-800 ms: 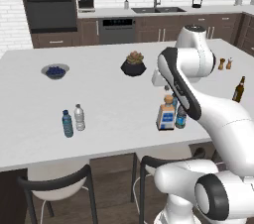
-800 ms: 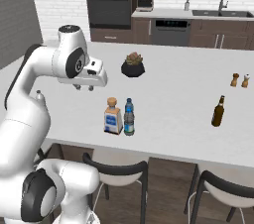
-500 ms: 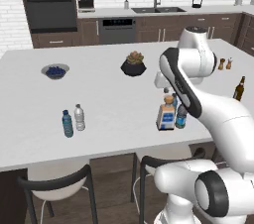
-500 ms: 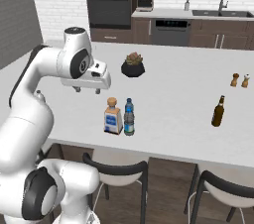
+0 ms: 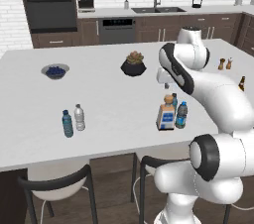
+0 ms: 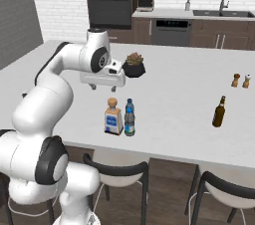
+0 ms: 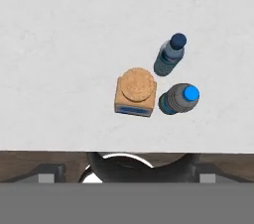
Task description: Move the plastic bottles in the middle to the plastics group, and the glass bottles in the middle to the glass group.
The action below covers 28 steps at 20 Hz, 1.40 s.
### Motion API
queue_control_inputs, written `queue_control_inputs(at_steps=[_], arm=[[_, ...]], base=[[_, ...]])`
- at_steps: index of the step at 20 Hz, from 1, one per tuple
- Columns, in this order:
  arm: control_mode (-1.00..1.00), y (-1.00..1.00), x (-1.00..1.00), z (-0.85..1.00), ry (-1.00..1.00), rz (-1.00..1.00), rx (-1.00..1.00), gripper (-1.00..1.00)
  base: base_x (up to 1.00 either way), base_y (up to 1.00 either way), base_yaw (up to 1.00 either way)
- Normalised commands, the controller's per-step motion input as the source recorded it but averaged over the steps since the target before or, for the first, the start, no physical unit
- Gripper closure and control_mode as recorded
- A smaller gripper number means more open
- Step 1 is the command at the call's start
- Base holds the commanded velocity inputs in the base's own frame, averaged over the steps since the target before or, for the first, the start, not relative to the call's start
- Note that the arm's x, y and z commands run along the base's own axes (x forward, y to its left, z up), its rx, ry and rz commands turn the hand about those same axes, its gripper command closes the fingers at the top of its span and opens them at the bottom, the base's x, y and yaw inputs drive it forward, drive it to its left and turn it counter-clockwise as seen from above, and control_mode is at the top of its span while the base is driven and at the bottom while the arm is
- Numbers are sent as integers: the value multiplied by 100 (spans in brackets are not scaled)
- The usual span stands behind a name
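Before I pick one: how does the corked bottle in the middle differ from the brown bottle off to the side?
The corked bottle is squat and square-shouldered; the brown bottle is slim with a long neck. The corked one is clear with a blue-and-white label and tan stopper; the brown one is dark. The corked one stands close beside a blue-capped water bottle; the brown one stands alone. Both are upright on the counter.

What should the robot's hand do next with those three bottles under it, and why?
Probably lower toward one of the water bottles, such as the darker blue-capped bottle. The gripper hovers open above the counter, holding nothing. The cork-stoppered glass bottle stands right beside that bottle, and the paler blue-capped bottle is close in front, so it should centre carefully first.
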Motion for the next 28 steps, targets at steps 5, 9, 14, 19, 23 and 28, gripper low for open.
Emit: queue_control_inputs(at_steps=[5,9,14,19,23,28], arm=[[-100,1,24,-10,9,0,0,-100],[-100,0,32,-35,0,0,0,-100],[-100,-1,41,-66,-2,0,0,-100],[-100,0,16,-27,-6,0,0,-100],[-100,-4,-8,-12,0,0,0,-100],[-100,-1,0,-18,0,0,0,-100]], base=[[0,0,0],[0,0,0],[0,0,0],[0,0,0],[0,0,0],[0,0,0]])
